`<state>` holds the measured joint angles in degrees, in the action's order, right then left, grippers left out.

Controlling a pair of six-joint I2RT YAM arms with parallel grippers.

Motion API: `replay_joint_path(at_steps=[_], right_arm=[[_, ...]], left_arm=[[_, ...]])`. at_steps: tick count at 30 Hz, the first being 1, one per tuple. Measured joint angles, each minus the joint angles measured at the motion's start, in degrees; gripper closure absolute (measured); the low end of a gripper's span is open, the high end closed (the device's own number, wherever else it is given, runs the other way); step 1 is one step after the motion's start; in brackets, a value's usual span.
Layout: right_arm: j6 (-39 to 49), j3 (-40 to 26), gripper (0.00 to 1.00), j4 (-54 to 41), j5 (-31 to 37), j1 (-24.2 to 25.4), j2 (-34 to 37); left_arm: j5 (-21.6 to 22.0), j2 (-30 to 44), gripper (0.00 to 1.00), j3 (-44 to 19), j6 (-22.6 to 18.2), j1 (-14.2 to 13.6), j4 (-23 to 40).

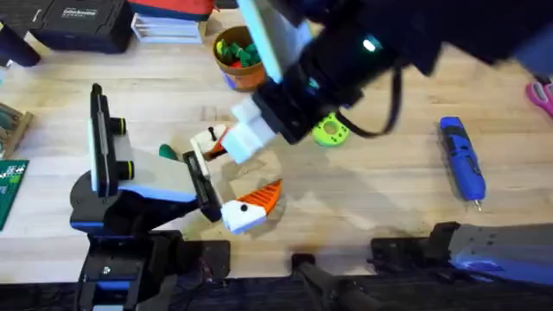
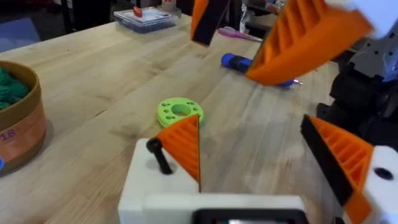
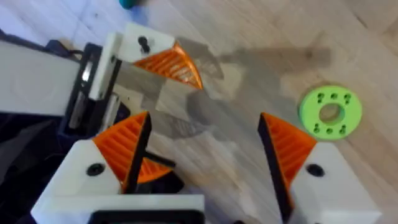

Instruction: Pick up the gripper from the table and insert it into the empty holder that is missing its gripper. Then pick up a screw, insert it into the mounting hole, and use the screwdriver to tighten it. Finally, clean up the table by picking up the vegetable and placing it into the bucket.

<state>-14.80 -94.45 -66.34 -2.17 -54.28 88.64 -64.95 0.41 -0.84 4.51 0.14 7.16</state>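
Observation:
My left gripper (image 1: 235, 173) lies open low over the table. On one of its white mounts (image 2: 149, 186) sits the orange ribbed gripper wedge (image 2: 183, 146), with a black screw (image 2: 158, 155) standing up beside it. My right gripper (image 3: 205, 143) hovers open just above that mount (image 3: 140, 40) and screw (image 3: 144, 43), holding nothing. The blue screwdriver (image 1: 462, 160) lies on the table at the right. A dark teal vegetable (image 1: 168, 152) rests left of the mount. The orange bucket (image 1: 238, 52) with toy vegetables stands at the back.
A lime-green ring disc (image 1: 330, 131) lies right of the grippers. Dark boxes and a stack of papers (image 1: 168, 26) line the back edge, and a green circuit board (image 1: 10, 186) sits at the far left. Bare wood lies between the disc and the screwdriver.

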Motion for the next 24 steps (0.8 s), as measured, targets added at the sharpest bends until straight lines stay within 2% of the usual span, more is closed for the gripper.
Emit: replay_joint_path(at_steps=[8, 13, 18, 20, 24], right_arm=[[-4.4, 14.1, 0.007, 3.3, -0.2, 1.6, -18.1], [-4.2, 16.4, 0.007, 3.1, -1.3, 2.9, -25.9], [4.8, 16.4, 0.007, 1.8, -5.8, 3.0, -28.1], [8.0, 16.4, 0.007, 1.8, -6.8, 3.0, -27.9], [12.4, 16.6, 0.009, 2.0, -7.4, 3.0, -26.7]], left_arm=[[0.0, 0.0, 0.015, 0.0, 0.0, 0.0, 0.0], [0.0, 0.0, 0.015, 0.0, 0.0, 0.0, 0.0], [0.0, 0.0, 0.031, 0.0, 0.0, 0.0, 0.0], [0.2, 0.0, 0.176, 0.0, 0.0, 0.0, 0.0], [0.4, 0.0, 0.81, 0.0, -0.2, 0.0, 0.0]])
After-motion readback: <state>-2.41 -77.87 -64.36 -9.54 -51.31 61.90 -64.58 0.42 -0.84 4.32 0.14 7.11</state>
